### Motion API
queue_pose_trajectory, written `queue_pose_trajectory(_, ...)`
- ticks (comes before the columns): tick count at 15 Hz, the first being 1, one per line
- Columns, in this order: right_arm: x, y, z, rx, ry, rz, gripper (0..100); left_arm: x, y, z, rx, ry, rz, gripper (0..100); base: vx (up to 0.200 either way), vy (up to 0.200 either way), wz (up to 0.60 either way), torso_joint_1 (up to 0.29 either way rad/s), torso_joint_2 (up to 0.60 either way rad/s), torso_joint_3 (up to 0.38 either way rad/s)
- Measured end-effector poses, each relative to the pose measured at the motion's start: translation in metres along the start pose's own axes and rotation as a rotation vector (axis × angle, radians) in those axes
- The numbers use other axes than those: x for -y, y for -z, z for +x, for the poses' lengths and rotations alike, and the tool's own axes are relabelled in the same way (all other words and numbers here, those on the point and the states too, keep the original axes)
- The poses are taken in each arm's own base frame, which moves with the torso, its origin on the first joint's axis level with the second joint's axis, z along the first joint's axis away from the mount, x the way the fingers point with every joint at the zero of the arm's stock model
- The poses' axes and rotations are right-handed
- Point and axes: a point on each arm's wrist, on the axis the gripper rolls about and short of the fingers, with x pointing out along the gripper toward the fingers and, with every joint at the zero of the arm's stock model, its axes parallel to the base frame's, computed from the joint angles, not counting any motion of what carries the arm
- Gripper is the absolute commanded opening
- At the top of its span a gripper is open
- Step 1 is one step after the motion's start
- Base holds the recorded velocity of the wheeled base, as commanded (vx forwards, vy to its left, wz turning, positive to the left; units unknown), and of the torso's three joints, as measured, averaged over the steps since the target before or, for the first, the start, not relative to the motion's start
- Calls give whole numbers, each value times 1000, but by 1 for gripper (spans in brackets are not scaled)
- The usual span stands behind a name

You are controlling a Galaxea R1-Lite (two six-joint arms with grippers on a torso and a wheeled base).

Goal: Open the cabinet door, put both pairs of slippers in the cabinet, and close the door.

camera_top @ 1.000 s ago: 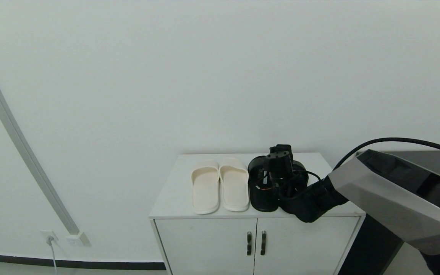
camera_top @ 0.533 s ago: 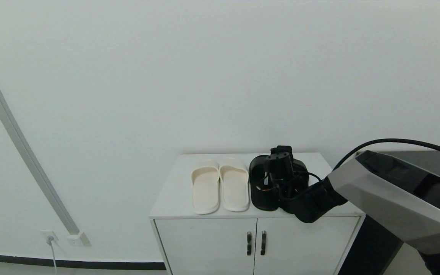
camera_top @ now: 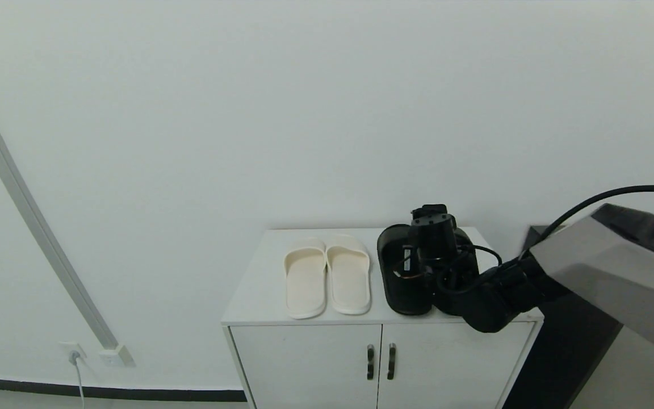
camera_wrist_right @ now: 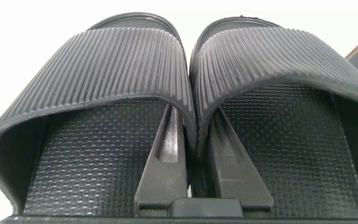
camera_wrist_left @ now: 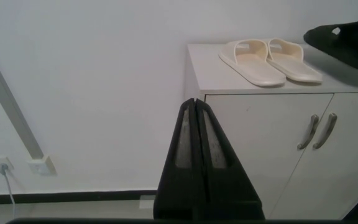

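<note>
A pair of black slippers is at the right end of the white cabinet's top, with their toe ends tilted up a little. My right gripper has one finger inside each slipper and is shut on the two inner side walls, pressing them together. A pair of white slippers lies flat side by side left of the middle of the top. Both cabinet doors are shut, with dark handles at the centre. My left gripper hangs shut and empty, to the left of the cabinet.
A grey conduit runs diagonally down the wall to a socket with a cable near the floor. Something dark stands right of the cabinet. Bare wall and floor lie left of the cabinet.
My right gripper has shifted to the right and slightly up, taking both black slippers with it. The gap to the white slippers has widened. The white slippers and doors are unchanged.
</note>
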Motion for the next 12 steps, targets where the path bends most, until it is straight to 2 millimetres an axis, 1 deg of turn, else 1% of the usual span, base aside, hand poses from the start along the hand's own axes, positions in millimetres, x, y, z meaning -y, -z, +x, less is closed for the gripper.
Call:
queue_pose_trajectory(4, 12, -16, -54, -6, -121, -58, 0, 0, 0, 0, 0, -1, 1, 0, 0, 0, 0, 0, 0, 0)
queue_pose_trajectory(8, 36, -42, -100, 15, -336, -63, 0, 0, 0, 0, 0, -1, 1, 0, 0, 0, 0, 0, 0, 0)
queue_pose_trajectory(9, 44, -47, -113, 19, -401, -76, 0, 0, 0, 0, 0, 0, 2, 0, 0, 0, 0, 0, 0, 0)
queue_pose_trajectory(10, 53, -49, -125, 19, -478, -98, 0, 0, 0, 0, 0, 1, 3, 0, 0, 0, 0, 0, 0, 0)
queue_pose_trajectory(12, 66, -47, -145, -32, -587, -161, 0, 0, 0, 0, 0, 1, 3, 0, 0, 0, 0, 0, 0, 0)
